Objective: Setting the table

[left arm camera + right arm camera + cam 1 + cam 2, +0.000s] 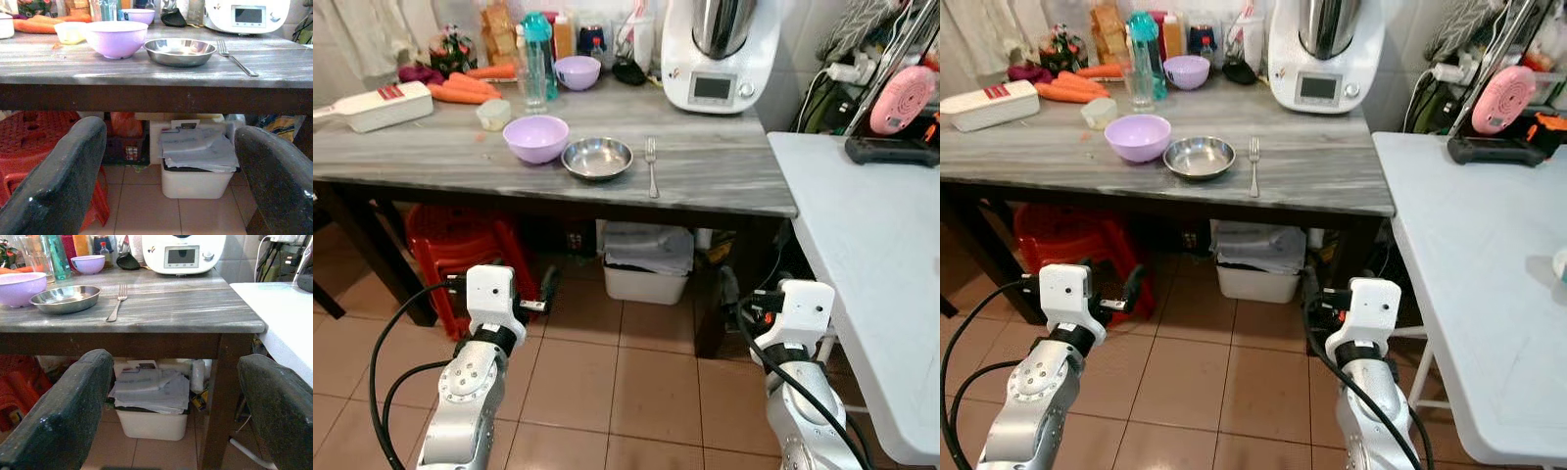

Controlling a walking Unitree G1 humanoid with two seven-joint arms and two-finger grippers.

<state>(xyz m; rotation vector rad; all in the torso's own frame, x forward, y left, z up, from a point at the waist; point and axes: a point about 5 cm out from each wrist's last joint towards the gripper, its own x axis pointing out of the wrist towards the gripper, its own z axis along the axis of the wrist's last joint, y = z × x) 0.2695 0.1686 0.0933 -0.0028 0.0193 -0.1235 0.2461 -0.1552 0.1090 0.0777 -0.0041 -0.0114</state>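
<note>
Left gripper (168,166): fingers spread wide, holding nothing, held in front of the grey wooden table (724,162), a little above its top edge. Right gripper (176,406): likewise wide and empty, at the same height, nearer the table's right end.

Step in hand, as judged: the approach, with no item grasped yet. To do it well, keep each gripper above the table's edge while advancing, so the fingers do not strike the apron. The fork (652,164) lies flat, so close on the handle from above. The steel dish (597,158) is best pinched at its rim.

Containers, all placed by the steel dish:
- Steel dish: near the table's front edge, appears empty.
- Lilac bowl (535,138): just beside it on the left, almost touching; interior appears empty.
- Fork: just to its right, apart from it.
- Small cream cup (493,115): beyond the lilac bowl; contents cannot be told.
- Second lilac bowl (578,71): behind, toward the wall; contents not visible.
</note>
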